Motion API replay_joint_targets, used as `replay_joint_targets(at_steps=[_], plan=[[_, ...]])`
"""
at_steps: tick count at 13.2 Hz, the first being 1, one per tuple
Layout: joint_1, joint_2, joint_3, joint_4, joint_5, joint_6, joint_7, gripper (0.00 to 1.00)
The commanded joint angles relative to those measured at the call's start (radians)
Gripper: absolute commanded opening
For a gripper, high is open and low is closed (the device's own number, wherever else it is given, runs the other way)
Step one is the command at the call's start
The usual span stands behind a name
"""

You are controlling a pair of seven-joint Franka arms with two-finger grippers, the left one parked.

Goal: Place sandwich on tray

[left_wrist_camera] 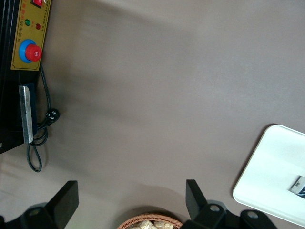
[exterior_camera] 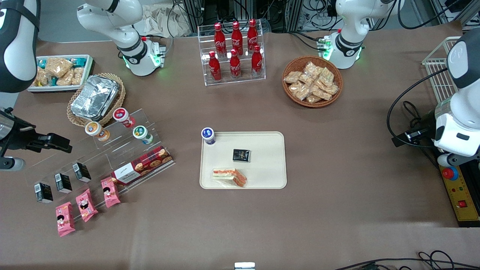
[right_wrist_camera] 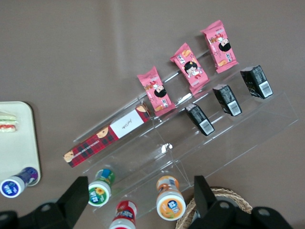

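End effector point(right_wrist_camera: 138, 200) hangs released and empty above the clear acrylic step rack point(exterior_camera: 112, 157) at the working arm's end of the surface point(exterior_camera: 337, 168), fingers point(right_wrist_camera: 78, 195) spread wide.

Directly below it: three small lidded cups point(right_wrist_camera: 169, 202) with orange, green and red lids, labels too small to read. Just nearer the front camera, a long red plaid cookie box point(right_wrist_camera: 107, 138) with a white script label, unreadable. Three black cartons point(right_wrist_camera: 228, 99) with barcodes on the next step; three pink snack packets point(right_wrist_camera: 188, 67) with a cartoon face at the rack's foot.

Sandwich point(exterior_camera: 230, 177) well apart from the end effector, toward the middle of the surface, lying inside the cream tray point(exterior_camera: 270, 176) near the rim closest to the front camera. Same tray holds a small black packet point(exterior_camera: 241, 155); a blue-lidded cup point(exterior_camera: 208, 135) sits at one corner.

Coca-Cola script reads on six red bottles point(exterior_camera: 235, 52) in a clear tiered stand. Wicker basket point(exterior_camera: 312, 80) holds wrapped snacks.
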Motion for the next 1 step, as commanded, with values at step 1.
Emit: replay_joint_targets(at_steps=[1], plan=[[-0.005, 0.019, -0.001, -0.002, 0.027, -0.005, -0.021, 0.98]])
